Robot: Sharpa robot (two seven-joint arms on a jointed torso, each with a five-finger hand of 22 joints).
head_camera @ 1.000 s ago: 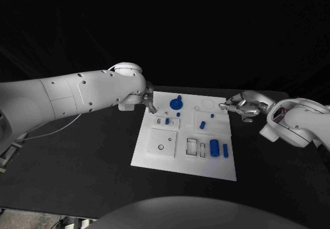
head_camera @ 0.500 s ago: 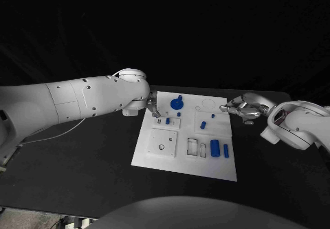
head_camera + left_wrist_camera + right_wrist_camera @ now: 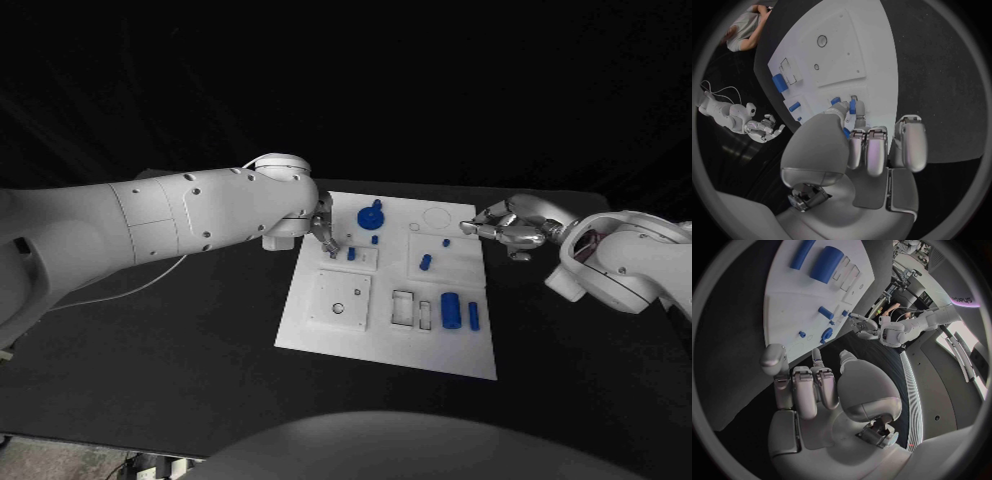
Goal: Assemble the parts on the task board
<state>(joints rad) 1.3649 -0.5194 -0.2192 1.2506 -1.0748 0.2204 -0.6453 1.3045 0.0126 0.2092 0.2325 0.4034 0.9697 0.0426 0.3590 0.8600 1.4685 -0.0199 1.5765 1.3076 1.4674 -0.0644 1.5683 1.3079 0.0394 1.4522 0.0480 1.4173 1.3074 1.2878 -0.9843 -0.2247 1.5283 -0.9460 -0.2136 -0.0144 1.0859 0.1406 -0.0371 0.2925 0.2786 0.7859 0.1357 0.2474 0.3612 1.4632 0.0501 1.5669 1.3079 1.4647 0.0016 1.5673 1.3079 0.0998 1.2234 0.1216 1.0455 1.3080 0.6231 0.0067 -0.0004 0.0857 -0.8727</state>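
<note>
The white task board [image 3: 387, 290] is lying in the middle of the black table [image 3: 173, 340]. On its far part a round blue knob part [image 3: 371, 215] is sitting, with a small blue peg [image 3: 426, 261] and a tiny blue piece [image 3: 446, 242] nearer the right side. In the near right corner a thick blue cylinder [image 3: 451, 309] and a thin blue bar [image 3: 473, 315] are lying side by side, next to two rectangular slots.

The left hand [image 3: 323, 232] is hovering over the board's far left corner. In the left wrist view its fingers [image 3: 868, 150] are curling together and a small blue part [image 3: 852, 107] is showing at the fingertips, so it seems to be pinching it; the head view is showing the fingertips just beside a small blue peg.

The right hand [image 3: 498, 226] is staying just beside the board's far right edge. In the right wrist view its fingers [image 3: 807, 385] are bent inward, holding nothing.
</note>
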